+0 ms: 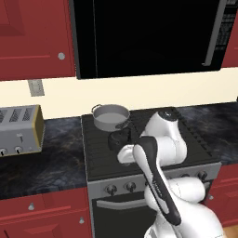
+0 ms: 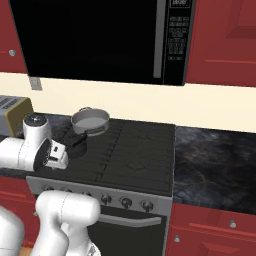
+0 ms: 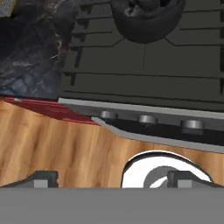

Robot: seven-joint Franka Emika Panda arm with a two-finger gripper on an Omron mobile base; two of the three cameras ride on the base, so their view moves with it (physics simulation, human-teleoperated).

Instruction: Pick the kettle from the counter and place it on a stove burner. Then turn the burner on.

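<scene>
Three stove knobs [image 3: 148,119] face the hand view below the kettle [image 3: 146,17].

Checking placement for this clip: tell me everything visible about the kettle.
The kettle is small, squat, round and dark grey-black all over, looking dull rather than shiny. It sits upright on the black grated stove, toward the front left, just in front of the silver pot. From the hand view its rounded body rests on the grates. The gripper hangs apart from it; nothing holds it.
</scene>
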